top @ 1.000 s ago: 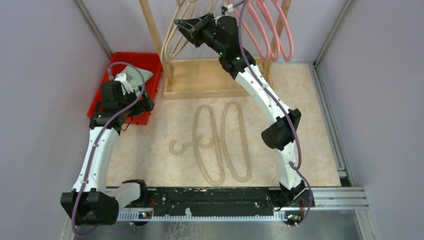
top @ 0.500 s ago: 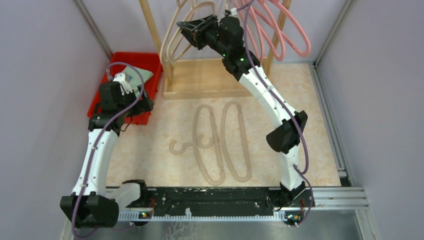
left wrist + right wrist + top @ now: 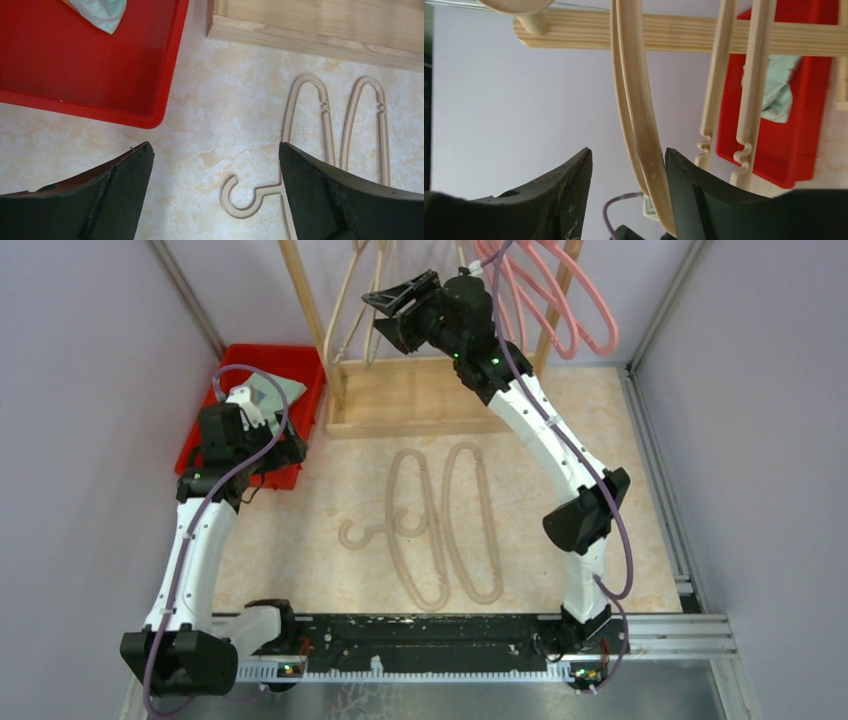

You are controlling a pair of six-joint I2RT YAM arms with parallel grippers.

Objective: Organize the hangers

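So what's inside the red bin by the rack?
A crumpled pale green cloth lies in the red bin; nothing else shows. The left arm hides part of its floor from above.

Beige hangers (image 3: 467, 448) lie on a cream, marbled tabletop (image 3: 620, 500). The other hangers are pink (image 3: 603, 325), and the bin (image 3: 270, 348) is bright red.

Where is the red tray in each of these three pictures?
Top external: red tray at upper left, left of the wooden rack.
Left wrist: tray in the top left corner.
Right wrist: tray at right, behind hanging beige hangers.
Shared landmark: the pale green cloth lying in it.
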